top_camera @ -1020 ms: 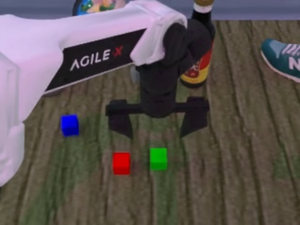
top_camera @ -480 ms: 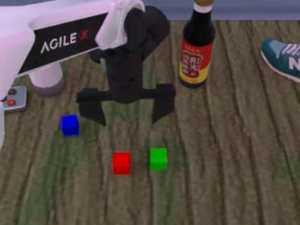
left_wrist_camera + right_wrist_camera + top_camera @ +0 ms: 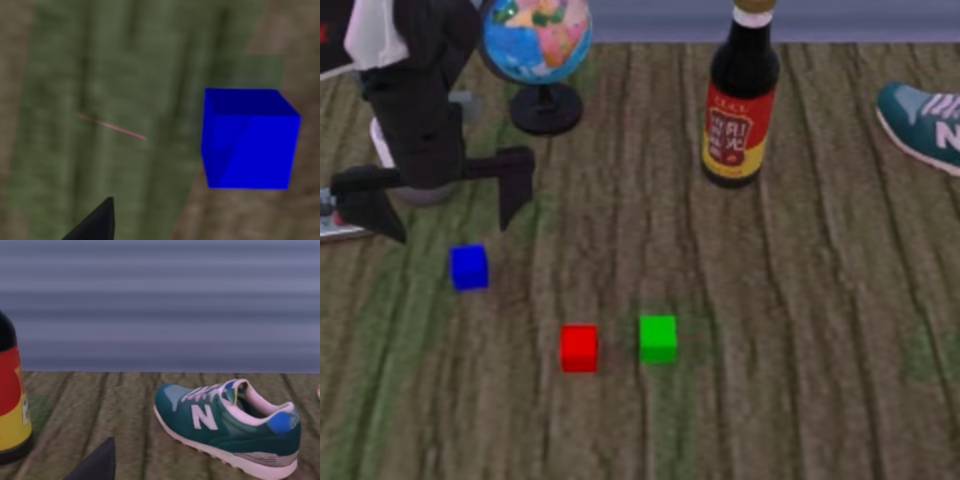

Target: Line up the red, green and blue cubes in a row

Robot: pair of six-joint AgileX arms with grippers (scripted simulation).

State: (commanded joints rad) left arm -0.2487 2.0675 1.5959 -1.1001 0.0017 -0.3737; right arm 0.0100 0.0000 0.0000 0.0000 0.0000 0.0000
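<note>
The red cube (image 3: 579, 347) and the green cube (image 3: 658, 338) sit side by side, a small gap between them, near the table's front middle. The blue cube (image 3: 469, 267) lies apart, to their left and farther back. My left gripper (image 3: 445, 205) hovers just behind the blue cube, open wide and empty. In the left wrist view the blue cube (image 3: 250, 140) sits at the right, one dark fingertip (image 3: 100, 225) at the bottom left. My right arm is out of the top view; its wrist view shows one fingertip (image 3: 97, 462), nothing held.
A dark sauce bottle (image 3: 742, 100) stands at the back middle, a globe (image 3: 538, 50) at the back left, and a teal sneaker (image 3: 920, 120) at the right edge. A grey box with red buttons (image 3: 330, 215) lies at the left edge.
My left arm swung left from behind the red and green cubes to behind the blue cube, uncovering the globe. No cube moved.
</note>
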